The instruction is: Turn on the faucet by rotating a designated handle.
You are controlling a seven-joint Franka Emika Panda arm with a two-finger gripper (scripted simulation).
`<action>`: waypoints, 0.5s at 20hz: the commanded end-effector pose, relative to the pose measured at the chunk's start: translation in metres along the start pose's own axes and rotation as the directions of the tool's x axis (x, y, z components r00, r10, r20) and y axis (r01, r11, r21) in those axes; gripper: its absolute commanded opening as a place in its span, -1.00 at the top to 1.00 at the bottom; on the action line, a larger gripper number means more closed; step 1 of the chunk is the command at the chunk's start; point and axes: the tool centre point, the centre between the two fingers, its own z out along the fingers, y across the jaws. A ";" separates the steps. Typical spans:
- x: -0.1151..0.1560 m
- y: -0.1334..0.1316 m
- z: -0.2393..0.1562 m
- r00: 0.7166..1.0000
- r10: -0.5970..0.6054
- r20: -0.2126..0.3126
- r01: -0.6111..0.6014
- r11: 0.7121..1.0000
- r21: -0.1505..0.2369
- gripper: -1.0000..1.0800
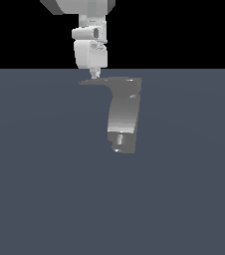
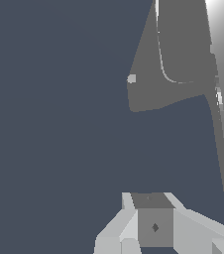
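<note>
The faucet point(image 1: 123, 117) stands near the middle of the dark blue-grey surface point(image 1: 40, 189), its curved grey body upright with a small cylindrical nub point(image 1: 118, 139) low on its front. The handle point(image 1: 98, 81), a thin flat blade, sticks out from the faucet's top toward nine o'clock. The white arm's jaws point(image 1: 95, 74) hang behind the blade, clear of it and to the right of its pointed end; whether they are parted I cannot tell.
</note>
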 end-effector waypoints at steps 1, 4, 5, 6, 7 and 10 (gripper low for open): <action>0.001 -0.003 0.001 1.000 0.013 0.000 -0.013 1.000 0.001 1.00; 0.002 -0.003 0.001 1.000 0.014 0.000 -0.014 1.000 0.001 1.00; 0.002 -0.003 0.001 1.000 0.014 0.000 -0.014 1.000 0.001 1.00; 0.002 -0.003 0.001 1.000 0.013 0.000 -0.013 1.000 0.001 1.00; 0.001 0.000 0.001 1.000 0.013 0.000 -0.013 1.000 0.001 1.00; 0.001 0.008 0.001 1.000 0.013 0.000 -0.013 1.000 0.001 1.00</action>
